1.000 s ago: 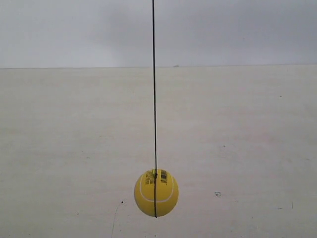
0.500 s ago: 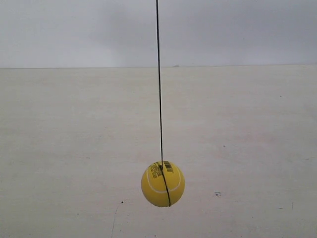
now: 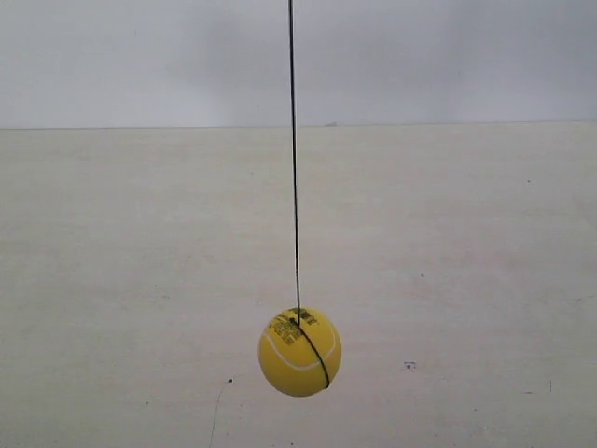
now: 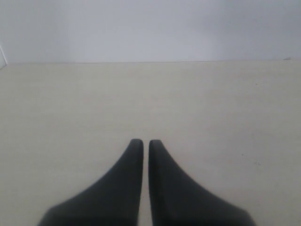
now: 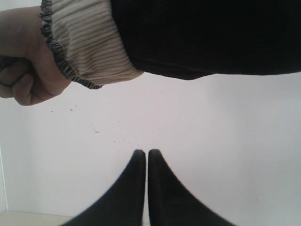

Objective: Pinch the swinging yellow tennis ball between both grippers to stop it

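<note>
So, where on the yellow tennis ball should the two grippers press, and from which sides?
At its widest middle band, pressed level from the exterior view's left and right at once. The yellow tennis ball is round, so off-centre contact would likely squirt it away. The string comes down from above and wraps its front, so the top is blocked.

The string (image 3: 294,159) is running off the top edge. The label (image 3: 284,329) print on the tennis ball (image 3: 299,359) is coming out too tiny to read. The left end effector (image 4: 146,142) and right end effector (image 5: 146,153) are getting cropped at their bases, and someone's sleeved arm (image 5: 207,37) is getting chopped off too.
</note>
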You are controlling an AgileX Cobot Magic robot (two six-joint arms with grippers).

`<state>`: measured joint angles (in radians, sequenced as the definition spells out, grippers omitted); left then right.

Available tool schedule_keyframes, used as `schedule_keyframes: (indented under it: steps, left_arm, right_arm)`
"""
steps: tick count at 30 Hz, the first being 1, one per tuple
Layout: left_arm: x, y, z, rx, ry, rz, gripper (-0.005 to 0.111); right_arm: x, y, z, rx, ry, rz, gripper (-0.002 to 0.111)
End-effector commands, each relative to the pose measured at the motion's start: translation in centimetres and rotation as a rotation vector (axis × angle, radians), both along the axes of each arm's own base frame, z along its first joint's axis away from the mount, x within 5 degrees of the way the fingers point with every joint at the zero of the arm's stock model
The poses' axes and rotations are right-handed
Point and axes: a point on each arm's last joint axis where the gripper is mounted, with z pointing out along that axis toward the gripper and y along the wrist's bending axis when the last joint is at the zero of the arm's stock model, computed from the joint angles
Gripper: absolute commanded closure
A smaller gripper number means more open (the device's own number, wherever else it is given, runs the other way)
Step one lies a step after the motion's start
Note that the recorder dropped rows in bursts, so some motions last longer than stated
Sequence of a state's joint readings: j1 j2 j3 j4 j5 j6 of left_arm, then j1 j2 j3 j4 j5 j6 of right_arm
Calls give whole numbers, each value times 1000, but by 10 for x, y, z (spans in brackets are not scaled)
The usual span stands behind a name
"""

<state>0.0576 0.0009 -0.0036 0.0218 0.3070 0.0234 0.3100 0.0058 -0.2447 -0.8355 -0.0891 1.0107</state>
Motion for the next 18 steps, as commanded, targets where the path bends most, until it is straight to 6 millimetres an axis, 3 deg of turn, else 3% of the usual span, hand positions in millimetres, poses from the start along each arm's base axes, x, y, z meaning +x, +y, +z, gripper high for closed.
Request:
schedule_keyframes:
  steps: [1, 5, 8, 17, 18]
  left_arm:
    - [0, 0, -1, 7, 0, 1, 102]
    - [0, 0, -1, 7, 0, 1, 102]
    - [0, 0, -1, 7, 0, 1, 102]
    - [0, 0, -1, 7, 0, 1, 102]
    - [0, 0, -1, 7, 0, 1, 102]
  right_arm:
    - [-1, -1, 0, -1, -2, -4, 108]
    - [2, -3, -4, -3, 37, -42, 108]
    - [8, -5, -18, -3, 110, -78, 108]
    - [24, 2, -84, 43, 324, -24, 108]
    - [24, 3, -84, 43, 320, -19, 108]
